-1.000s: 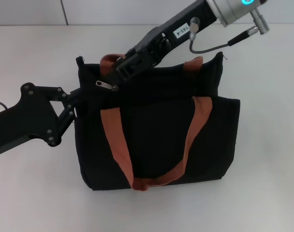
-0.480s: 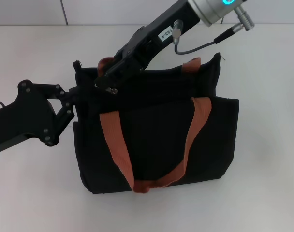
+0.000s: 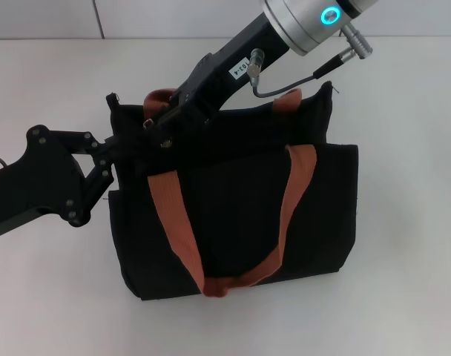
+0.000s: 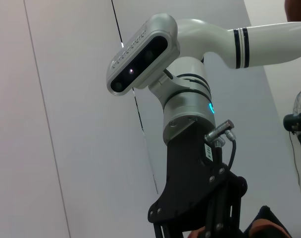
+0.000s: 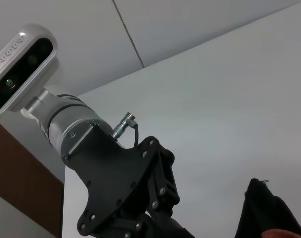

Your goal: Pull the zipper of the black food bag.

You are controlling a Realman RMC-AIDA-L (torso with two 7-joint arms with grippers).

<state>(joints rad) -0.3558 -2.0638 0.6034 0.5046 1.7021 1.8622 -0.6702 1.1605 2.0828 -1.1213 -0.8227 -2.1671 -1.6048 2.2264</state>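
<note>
Black food bag (image 3: 240,208) upright (wide axis sideways).

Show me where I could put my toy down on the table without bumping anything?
The white table is bare to the right of the black food bag, and along the front edge below it. It is crowded on the bag's left, where the left tool holds its side, and at its top-left corner, where the right tool is at the zipper.
</note>
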